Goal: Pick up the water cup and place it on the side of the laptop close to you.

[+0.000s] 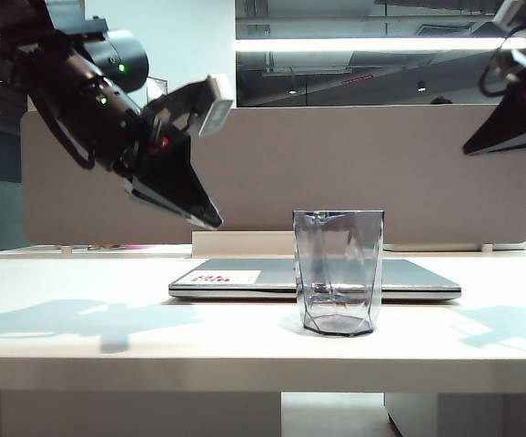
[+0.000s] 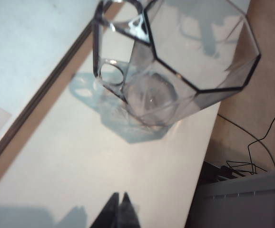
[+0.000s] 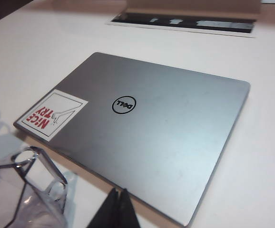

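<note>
**Cup standing in front of the laptop; both claws empty and raised**

My left claw (image 1: pixel 210 218) hangs above the table (image 1: pixel 81 319) on the left of the exterior view, tips pressed together, holding nothing. My right claw (image 3: pixel 117 209) is high at the upper right, its tips likewise together and empty; its wrist view looks down on the lid.

The water cup (image 1: pixel 338 271), a transparent grey-tinted plastic mug with faceted tapering sides, stands upright on the table at the front edge of the thin silver-grey laptop (image 1: pixel 245 278), on the side nearest the exterior camera. Whether it touches the laptop I cannot tell. The laptop lies shut and flat, with a round logo (image 3: pixel 123 104) and a white sticker with red print (image 3: pixel 52 114) on the lid.

Handling assessment: the cup appears empty, so I judge it light. The walls look rigid but smooth (slippery under flat pads, I expect), and the taper makes a grip low on the body liable to slide. The angular handle (image 2: pixel 113 52), seen from my left wrist, offers a surer hold; alternatively, pinch one wall at the open rim. With its narrow base, a sideways nudge could tip it.
</note>
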`<state>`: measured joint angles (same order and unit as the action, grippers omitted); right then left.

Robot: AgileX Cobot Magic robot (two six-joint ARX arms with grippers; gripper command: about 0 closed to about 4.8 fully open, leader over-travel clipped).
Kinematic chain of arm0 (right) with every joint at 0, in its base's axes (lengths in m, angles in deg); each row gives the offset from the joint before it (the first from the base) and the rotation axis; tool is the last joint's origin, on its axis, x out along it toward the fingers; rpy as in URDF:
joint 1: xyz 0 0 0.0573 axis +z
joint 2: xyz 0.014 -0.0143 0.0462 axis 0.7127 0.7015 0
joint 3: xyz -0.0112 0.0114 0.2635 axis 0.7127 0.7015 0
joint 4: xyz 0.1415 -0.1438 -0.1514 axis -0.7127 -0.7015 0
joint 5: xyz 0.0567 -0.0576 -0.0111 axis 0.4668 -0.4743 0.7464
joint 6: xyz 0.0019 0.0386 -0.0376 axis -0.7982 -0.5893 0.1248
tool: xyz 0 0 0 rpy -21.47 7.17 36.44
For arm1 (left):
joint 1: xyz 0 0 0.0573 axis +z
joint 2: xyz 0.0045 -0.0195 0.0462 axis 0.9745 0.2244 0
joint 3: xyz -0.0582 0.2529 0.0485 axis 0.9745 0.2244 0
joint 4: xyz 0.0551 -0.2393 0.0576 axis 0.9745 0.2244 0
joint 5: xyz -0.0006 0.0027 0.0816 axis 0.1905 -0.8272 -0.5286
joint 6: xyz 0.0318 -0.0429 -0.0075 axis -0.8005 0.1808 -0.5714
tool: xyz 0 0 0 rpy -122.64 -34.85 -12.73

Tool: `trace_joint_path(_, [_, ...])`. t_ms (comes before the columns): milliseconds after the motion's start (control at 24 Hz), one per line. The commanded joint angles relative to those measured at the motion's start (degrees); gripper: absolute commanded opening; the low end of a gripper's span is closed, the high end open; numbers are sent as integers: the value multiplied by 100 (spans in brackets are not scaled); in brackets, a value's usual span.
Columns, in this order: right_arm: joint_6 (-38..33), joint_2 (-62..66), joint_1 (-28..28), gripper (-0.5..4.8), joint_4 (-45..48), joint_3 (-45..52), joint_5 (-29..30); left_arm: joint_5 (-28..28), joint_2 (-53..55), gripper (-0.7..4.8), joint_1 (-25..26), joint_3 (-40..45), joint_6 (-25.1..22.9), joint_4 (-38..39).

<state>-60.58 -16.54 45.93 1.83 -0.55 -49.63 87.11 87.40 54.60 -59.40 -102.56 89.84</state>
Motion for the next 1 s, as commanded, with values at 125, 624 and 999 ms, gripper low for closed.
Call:
trace_joint_path(125, [892,691,-35,-5,164,-251,555,20,-190,-6,13,-4,-24,-2])
trace_joint_path(624, [1204,1952,-55,-6,487,-385,1108,24,-243,-6,4,-7,22,345])
trace_joint_path(999, [1207,2712,-42,-5,1123,-557,2087,24,-286,-6,2,-9,24,396])
